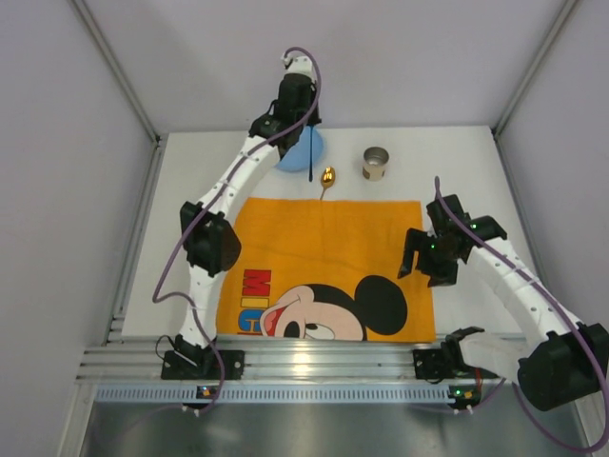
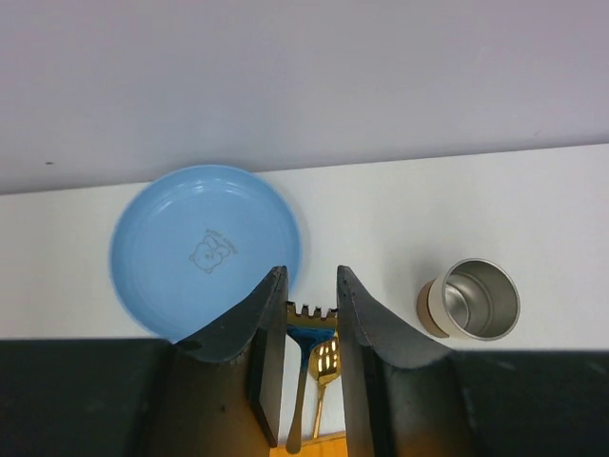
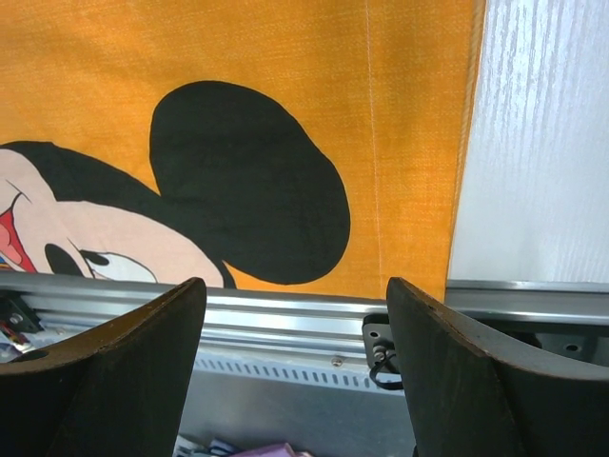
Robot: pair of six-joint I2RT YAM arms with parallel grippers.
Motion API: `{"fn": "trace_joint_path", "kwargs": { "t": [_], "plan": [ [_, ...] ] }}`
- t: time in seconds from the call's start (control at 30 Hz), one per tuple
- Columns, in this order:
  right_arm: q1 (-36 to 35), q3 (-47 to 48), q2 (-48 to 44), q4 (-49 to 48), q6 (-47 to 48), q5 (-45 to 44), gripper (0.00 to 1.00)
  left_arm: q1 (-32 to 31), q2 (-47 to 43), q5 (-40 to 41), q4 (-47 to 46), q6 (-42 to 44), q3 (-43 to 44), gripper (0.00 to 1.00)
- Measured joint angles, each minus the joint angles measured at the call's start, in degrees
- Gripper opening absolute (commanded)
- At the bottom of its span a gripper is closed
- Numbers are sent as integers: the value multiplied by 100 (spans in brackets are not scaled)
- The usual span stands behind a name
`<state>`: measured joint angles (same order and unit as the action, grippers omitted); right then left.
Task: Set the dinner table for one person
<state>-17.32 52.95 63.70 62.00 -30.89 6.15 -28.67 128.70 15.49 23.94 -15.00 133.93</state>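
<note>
A gold fork (image 2: 304, 367) hangs handle-down between the fingers of my left gripper (image 2: 311, 278), which is shut on its head, with the tines ending short of the fingertips. In the top view the fork (image 1: 310, 164) shows as a thin dark line under the left gripper (image 1: 303, 129), above the far part of the white dinner table (image 1: 190, 190). Under it lie a blue plate (image 2: 205, 249) and a gold spoon (image 2: 330, 364). The plate (image 1: 291, 160) and spoon (image 1: 327, 178) are beyond the orange placemat (image 1: 324, 248). My right gripper (image 1: 425, 267) hovers open and holding nothing over the placemat's right edge (image 3: 419, 143).
A metal cup (image 1: 376, 163) stands upright right of the spoon, seen too in the left wrist view as the cup (image 2: 473, 301). An aluminium rail (image 1: 304, 357) runs along the table's near edge. Grey walls close in the back and sides.
</note>
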Motion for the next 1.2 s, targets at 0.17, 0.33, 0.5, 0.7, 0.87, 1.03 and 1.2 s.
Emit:
{"fn": "trace_joint_path", "kwargs": {
  "t": [0.17,0.33,0.5,0.7,0.87,1.03,1.2],
  "plan": [
    [0,0,85,-118,4,70,77,13,-1360,232,31,122,-1283,0],
    [2,4,426,-393,42,234,76,50,-2411,181,538,9,-2111,0],
    [20,223,990,-616,199,363,77,74,-3331,-20,1174,-284,-3335,0],
    [24,490,1246,-857,376,485,77,76,-4481,-369,1976,-640,-5403,0],
    [24,444,1255,-1049,446,608,76,76,-5066,-470,2337,-922,-6483,0],
    [24,210,1255,-1134,527,730,76,76,-5184,-520,2238,-1115,-7173,0],
    [24,90,1255,-1172,551,765,76,76,-5042,-431,2009,-1143,-7449,0]
  ]
}}
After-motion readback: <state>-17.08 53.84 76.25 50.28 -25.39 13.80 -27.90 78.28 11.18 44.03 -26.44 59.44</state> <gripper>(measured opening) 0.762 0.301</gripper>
